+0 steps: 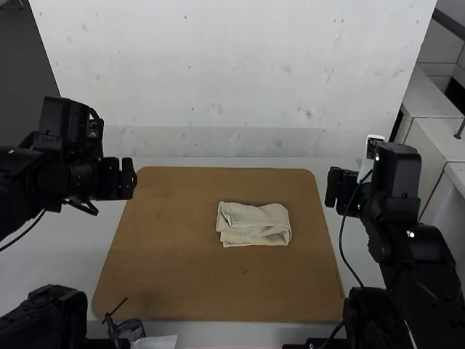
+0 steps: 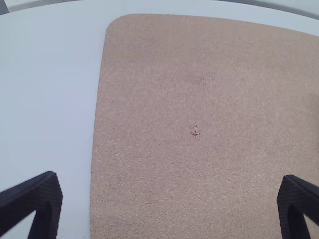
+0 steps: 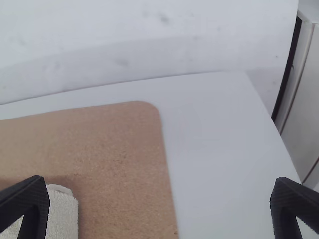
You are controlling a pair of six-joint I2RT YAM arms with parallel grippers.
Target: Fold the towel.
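1. Towel [image 1: 253, 225] is on the board [image 1: 174, 240], a bit right of its middle, folded into a small, loose bundle. Looks basically done to me, maybe parked there so either arm can reach.
2. Left gripper [image 2: 169, 180] is over the board's left edge, fingers wide, nothing held.
3. Right gripper [image 3: 160, 185] is by the board's right edge, also wide and empty, probably keeping clear so it won't snag the folds.

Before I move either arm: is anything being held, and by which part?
Nothing is held: the left gripper and right gripper are open, and the towel lies folded on the brown board.
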